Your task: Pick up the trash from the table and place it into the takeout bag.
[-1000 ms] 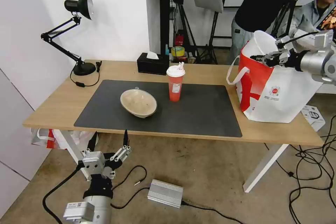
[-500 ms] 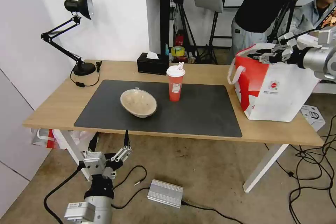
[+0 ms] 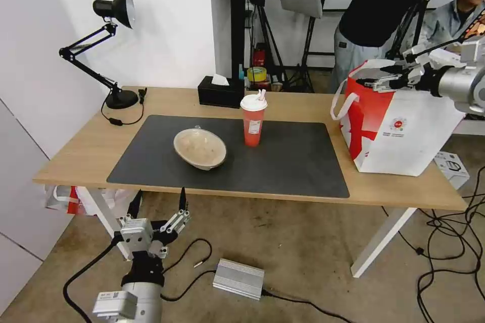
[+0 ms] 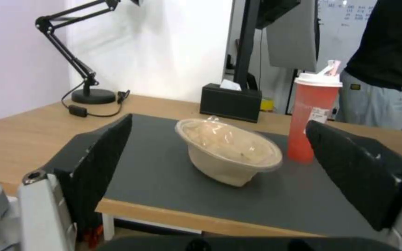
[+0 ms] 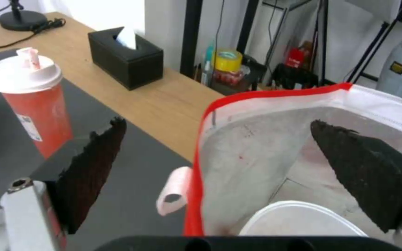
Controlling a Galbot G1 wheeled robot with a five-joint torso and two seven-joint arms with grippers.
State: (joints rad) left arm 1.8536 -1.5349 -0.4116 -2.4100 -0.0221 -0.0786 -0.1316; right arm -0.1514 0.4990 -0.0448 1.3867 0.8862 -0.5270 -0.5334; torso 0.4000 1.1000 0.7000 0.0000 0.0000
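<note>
Head view: the right gripper point(image 3: 386, 76) hovers with fingers spread and empty over the takeout bag point(image 3: 399, 126) at 3 o'clock on the table point(image 3: 65, 156), the large white bowl point(image 5: 298, 219) inside. The left gripper point(image 3: 157, 209) waits open below the table's near edge. The lidded red cup point(image 3: 253, 120) at 12 o'clock and the beige bowl point(image 3: 200, 148) at centre look light and thin-walled; grip the cup mid-body and the bowl by its rim.
</note>
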